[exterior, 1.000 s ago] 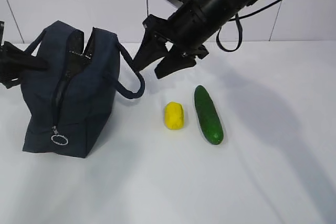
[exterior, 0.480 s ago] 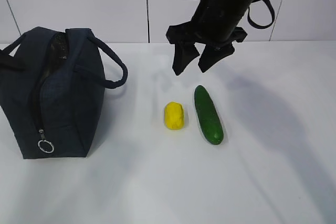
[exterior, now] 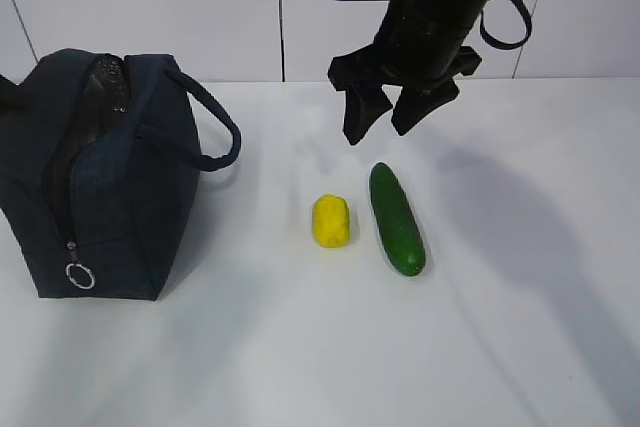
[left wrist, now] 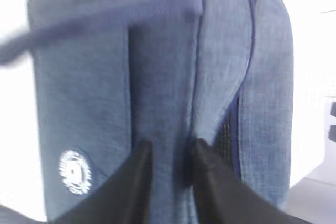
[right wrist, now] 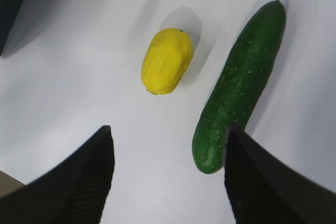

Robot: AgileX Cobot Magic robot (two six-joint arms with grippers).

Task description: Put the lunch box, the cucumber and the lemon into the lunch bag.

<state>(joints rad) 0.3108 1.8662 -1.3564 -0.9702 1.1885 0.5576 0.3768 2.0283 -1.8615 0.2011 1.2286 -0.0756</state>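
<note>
The right hand [exterior: 385,122] hangs in the air above the white counter [exterior: 500,327], its two black fingers [right wrist: 79,182] spread wide and gripping nothing. Just below and slightly ahead of it lies the cucumber [exterior: 396,217], dark green and stretched lengthwise, its near tip close to one fingertip in the right wrist view. The lemon [exterior: 332,220] rests just beside the cucumber, on the side toward the bag, the two apart and not touching; from the wrist it sits between the spread fingers and beyond them.

The lunch bag [exterior: 95,182] stands upright well off to the left of that hand, zipper running up its near end with a silver ring pull [exterior: 80,276] hanging low, one loop handle [exterior: 215,132] drooping toward the lemon.

The left hand [left wrist: 168,169] is pressed close against the bag's navy fabric, fingers slightly parted on either side of a fold; whether they actually pinch it cannot be told. A small white round logo [left wrist: 74,171] sits just left of them.
</note>
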